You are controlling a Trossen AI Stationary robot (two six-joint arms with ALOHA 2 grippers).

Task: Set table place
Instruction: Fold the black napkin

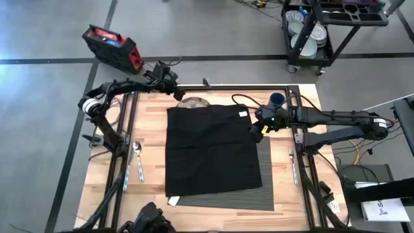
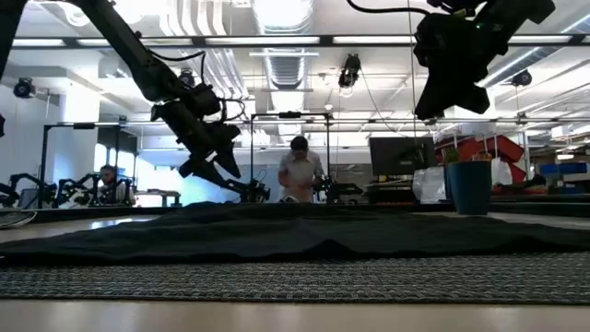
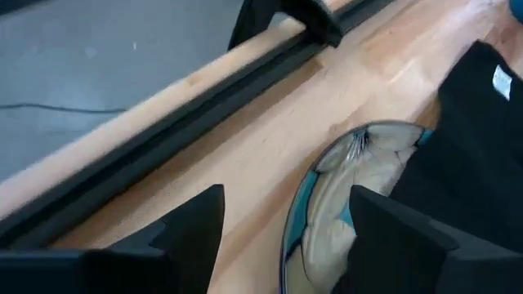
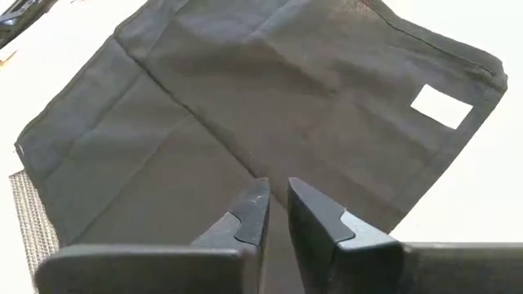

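A black cloth napkin [image 1: 210,149] lies spread flat over the dark ribbed placemat [image 1: 264,188]; the mat shows only along the napkin's right and near edges. A plate [image 3: 343,196] lies at the table's far edge, its near part under the napkin's far edge. My left gripper [image 3: 286,224] hangs open above the plate's far rim and clear of it, raised off the table in the low view [image 2: 207,152]. My right gripper [image 4: 276,200] is shut with nothing between its fingers. It hangs well above the napkin's right part [image 1: 257,127].
A blue cup [image 1: 277,99] stands at the far right. A spoon [image 1: 138,158] lies left of the napkin and a piece of cutlery [image 1: 292,165] right of the mat. The black tube frame [image 1: 226,88] rings the table. A person [image 2: 300,171] stands behind the table.
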